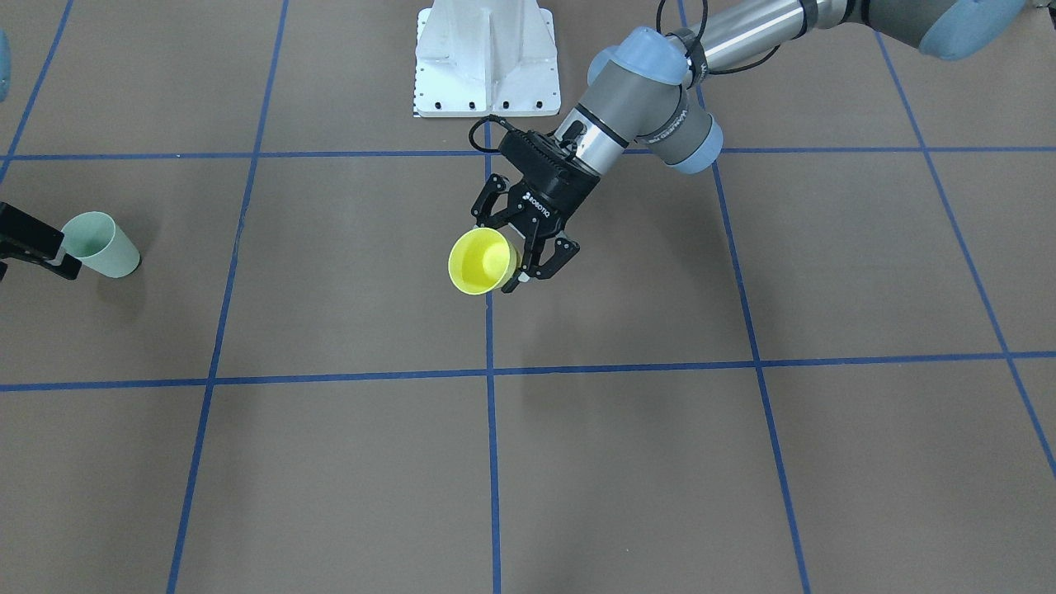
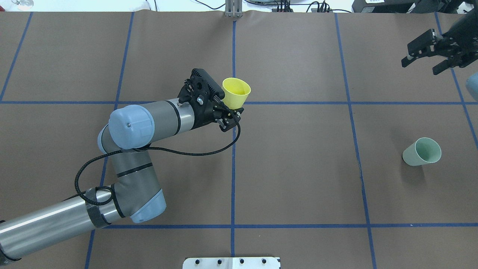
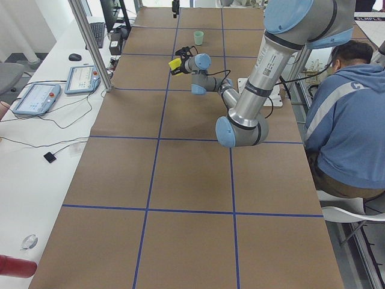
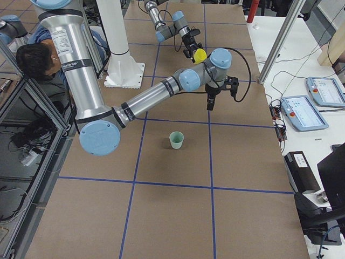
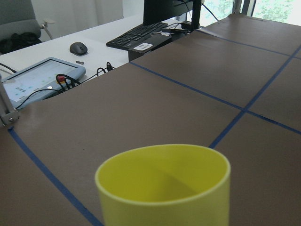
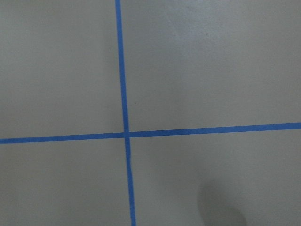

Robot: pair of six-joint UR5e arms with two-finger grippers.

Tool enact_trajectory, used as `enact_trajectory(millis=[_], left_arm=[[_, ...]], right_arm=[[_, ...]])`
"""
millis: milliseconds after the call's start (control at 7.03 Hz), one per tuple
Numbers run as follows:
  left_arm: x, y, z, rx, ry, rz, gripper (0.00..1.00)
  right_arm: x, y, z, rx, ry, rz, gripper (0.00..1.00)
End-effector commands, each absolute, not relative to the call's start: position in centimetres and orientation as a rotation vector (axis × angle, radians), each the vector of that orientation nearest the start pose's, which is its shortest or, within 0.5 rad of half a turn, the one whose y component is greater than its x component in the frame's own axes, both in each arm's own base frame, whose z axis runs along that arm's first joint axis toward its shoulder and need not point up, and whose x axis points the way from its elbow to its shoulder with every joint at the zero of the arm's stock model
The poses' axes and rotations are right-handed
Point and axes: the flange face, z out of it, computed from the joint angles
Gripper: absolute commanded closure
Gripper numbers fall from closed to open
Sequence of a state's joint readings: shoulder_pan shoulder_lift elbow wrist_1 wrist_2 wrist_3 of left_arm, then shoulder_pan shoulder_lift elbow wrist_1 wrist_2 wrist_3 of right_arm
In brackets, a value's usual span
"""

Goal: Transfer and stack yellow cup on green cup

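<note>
My left gripper [image 2: 229,107] is shut on the yellow cup [image 2: 236,92] and holds it off the table near the middle, tilted, with its mouth open toward the far side. The same yellow cup [image 5: 164,183] fills the bottom of the left wrist view and looks hollow in the front-facing view [image 1: 483,261]. The green cup [image 2: 422,151] stands upright on the brown table at the right, alone [image 1: 103,243]. My right gripper [image 2: 421,61] hovers open and holds nothing, beyond the green cup near the far right edge. The right wrist view shows only bare table.
Blue tape lines [image 6: 124,134] divide the brown table into squares. The white robot base plate [image 1: 487,58] sits at the near edge. A person in a blue hoodie [image 3: 349,120] sits beside the table. Tablets [image 3: 84,78] and cables lie on the side desk.
</note>
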State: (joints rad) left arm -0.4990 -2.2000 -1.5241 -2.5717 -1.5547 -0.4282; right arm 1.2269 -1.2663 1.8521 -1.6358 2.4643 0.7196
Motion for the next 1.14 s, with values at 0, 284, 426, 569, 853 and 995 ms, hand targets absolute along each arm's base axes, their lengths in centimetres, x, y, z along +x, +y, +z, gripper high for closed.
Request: enact_trajectory(millis=[0,284,426,569,853,995], left_arm=[[52.6,-44.0,18.7,1.288,1.033,0.649,0.86],[52.7,-44.2,18.6,1.318,1.015,0.689,0.86],[52.8,-44.0,17.5,1.333,1.032,0.684,0.86],[53.0,-43.9,17.5,1.334,1.035,0.687,0.85],[52.8,-43.3,17.2,1.363,1.067,0.681,0.85],[52.6,-43.1,17.6,1.372,1.075,0.679,0.85]], right_arm=[[-18.6,-55.0,30.0,-0.047,-1.055,0.083,0.01],[-19.9,-54.0,27.5,-0.030,-1.112,0.001,0.01],[-21.5,-53.4,27.2,-0.003,-1.139,-0.055,0.01],[-25.0,-52.1,25.8,0.003,-1.144,-0.112,0.01],[-27.7,-51.7,23.6,0.009,-1.159,-0.166,0.01],[-28.7,-52.3,22.8,0.043,-1.182,-0.197,0.01]])
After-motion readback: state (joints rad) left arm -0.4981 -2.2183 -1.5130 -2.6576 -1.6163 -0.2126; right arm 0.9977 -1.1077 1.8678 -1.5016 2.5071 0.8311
